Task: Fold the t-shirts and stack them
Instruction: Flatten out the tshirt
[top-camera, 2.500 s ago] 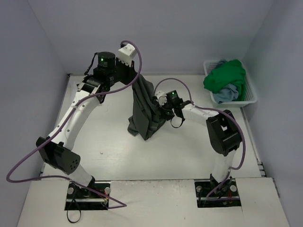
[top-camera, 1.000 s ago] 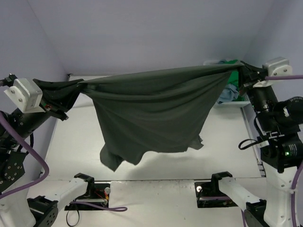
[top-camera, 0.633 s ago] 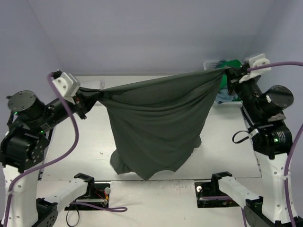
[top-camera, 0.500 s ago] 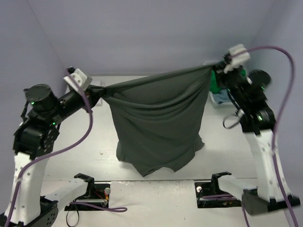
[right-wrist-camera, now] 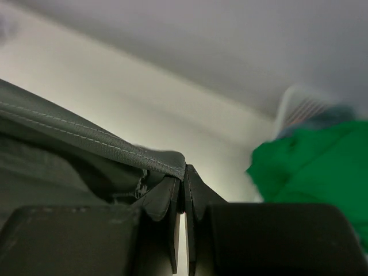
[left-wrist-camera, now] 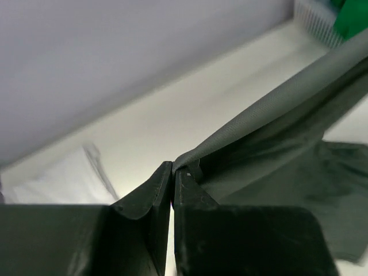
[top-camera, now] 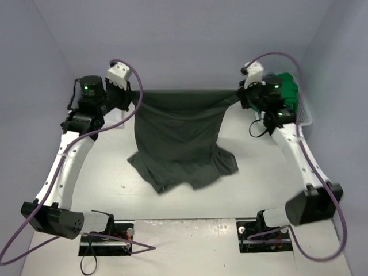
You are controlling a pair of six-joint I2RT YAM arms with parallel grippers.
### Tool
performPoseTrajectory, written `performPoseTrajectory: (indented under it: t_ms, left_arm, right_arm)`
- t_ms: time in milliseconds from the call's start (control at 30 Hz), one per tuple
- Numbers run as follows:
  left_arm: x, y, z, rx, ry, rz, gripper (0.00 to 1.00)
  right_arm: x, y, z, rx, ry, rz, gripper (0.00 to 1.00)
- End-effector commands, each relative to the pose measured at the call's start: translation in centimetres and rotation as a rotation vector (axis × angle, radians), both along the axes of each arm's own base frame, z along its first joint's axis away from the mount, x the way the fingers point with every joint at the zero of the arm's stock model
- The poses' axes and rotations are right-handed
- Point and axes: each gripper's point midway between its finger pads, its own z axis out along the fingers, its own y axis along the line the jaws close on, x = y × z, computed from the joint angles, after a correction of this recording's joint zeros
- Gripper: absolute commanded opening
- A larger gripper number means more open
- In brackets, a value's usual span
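The left claw (left-wrist-camera: pixel 172 170) is pinched shut on one top corner of the dark olive-grey t-shirt (top-camera: pixel 178 129). The right claw (right-wrist-camera: pixel 183 170) is clamped just as tightly on the opposite corner. The shirt's top edge hangs stretched between them above the far tabletop (top-camera: pixel 103 167), and its lower part lies crumpled on the surface. A bright green t-shirt (top-camera: pixel 289 86) sits in the white basket (left-wrist-camera: pixel 315 24) at far right.

Overhead camera looks down from behind the arm bases (top-camera: pixel 92 221) across the whole table (top-camera: pixel 103 172). Each wrist camera peers close along its own fingers (left-wrist-camera: pixel 144 201) toward the far edge; all three catch the dark olive-grey t-shirt (top-camera: pixel 178 132) and green t-shirt (top-camera: pixel 286 87).
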Motion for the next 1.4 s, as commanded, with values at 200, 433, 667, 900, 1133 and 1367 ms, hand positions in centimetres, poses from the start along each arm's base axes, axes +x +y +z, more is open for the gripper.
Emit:
performPoseTrajectory:
  t_ms: [200, 433, 667, 900, 1133, 1367]
  left_arm:
    - [-12.1, 0.4, 21.3, -0.254, -0.477, -0.081, 0.00]
    - [-17.8, 1.0, 22.6, -0.265, -0.493, -0.117, 0.00]
    - [-20.5, 1.5, 22.2, -0.264, -0.486, -0.117, 0.00]
    - [-15.2, 1.7, 18.3, -0.190, -0.409, -0.049, 0.00]
    - [-4.1, 1.4, 8.9, -0.058, -0.278, 0.029, 0.00]
    - [7.3, 1.0, -3.3, 0.042, -0.099, 0.095, 0.00]
  right_arm:
    - [-13.5, -2.6, 25.3, 0.131, -0.576, -0.018, 0.00]
    - [-19.1, -3.5, 28.5, 0.144, -0.653, -0.002, 0.00]
    - [-19.7, -3.9, 28.5, 0.148, -0.672, -0.022, 0.00]
    - [-13.1, -4.1, 24.8, 0.107, -0.608, -0.070, 0.00]
    - [-1.6, -1.2, 12.7, 0.102, -0.314, 0.010, 0.00]
    - [6.9, -0.2, 0.3, 0.053, -0.104, 0.007, 0.00]
